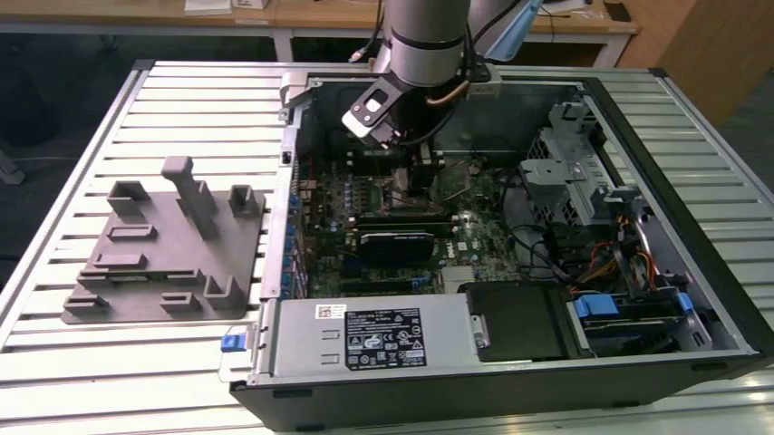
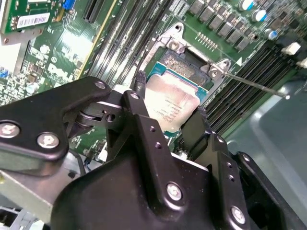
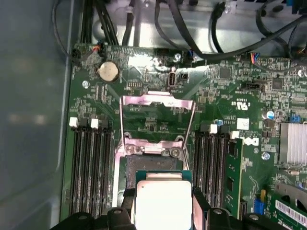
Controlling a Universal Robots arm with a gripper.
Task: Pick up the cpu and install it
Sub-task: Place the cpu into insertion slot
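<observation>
Over the motherboard socket (image 3: 152, 167) — retention frame (image 3: 156, 98) open — the claw (image 2: 169, 98) pinches the cpu (image 3: 163, 205) by opposite edges.

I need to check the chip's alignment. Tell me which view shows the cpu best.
The second wrist view: the cpu lies nearly whole between the fingers of the gripper, over the open socket. The first wrist view shows it head-on but cut by the picture's edge. In the exterior view the arm covers that spot.

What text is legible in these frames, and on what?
None reads clearly.
Label on the power supply: print too small.
Barcode sticker on the expansion card: too small.
Markings on the cpu, in the gripper: too faint.
</observation>
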